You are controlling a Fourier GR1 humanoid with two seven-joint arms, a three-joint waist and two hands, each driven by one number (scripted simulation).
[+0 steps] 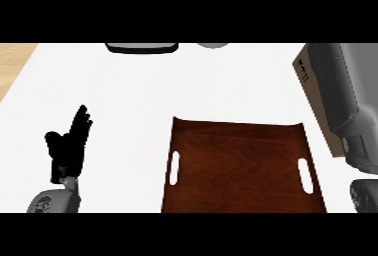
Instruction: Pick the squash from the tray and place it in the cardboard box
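Note:
A dark brown wooden tray with two white handle slots lies at the lower middle of the white counter. No squash shows on it or anywhere else in view. My left hand rests open at the left, fingers up, apart from the tray. A large grey right forearm runs up the right side and leaves the picture at the top; its hand is out of view. Under that forearm only a brown strip of the cardboard box shows, right of the tray; the box's inside is hidden.
A black-rimmed object and a small grey object sit at the counter's far edge. The counter's left edge meets a wooden floor at the top left. White countertop spreads between the tray and the far objects.

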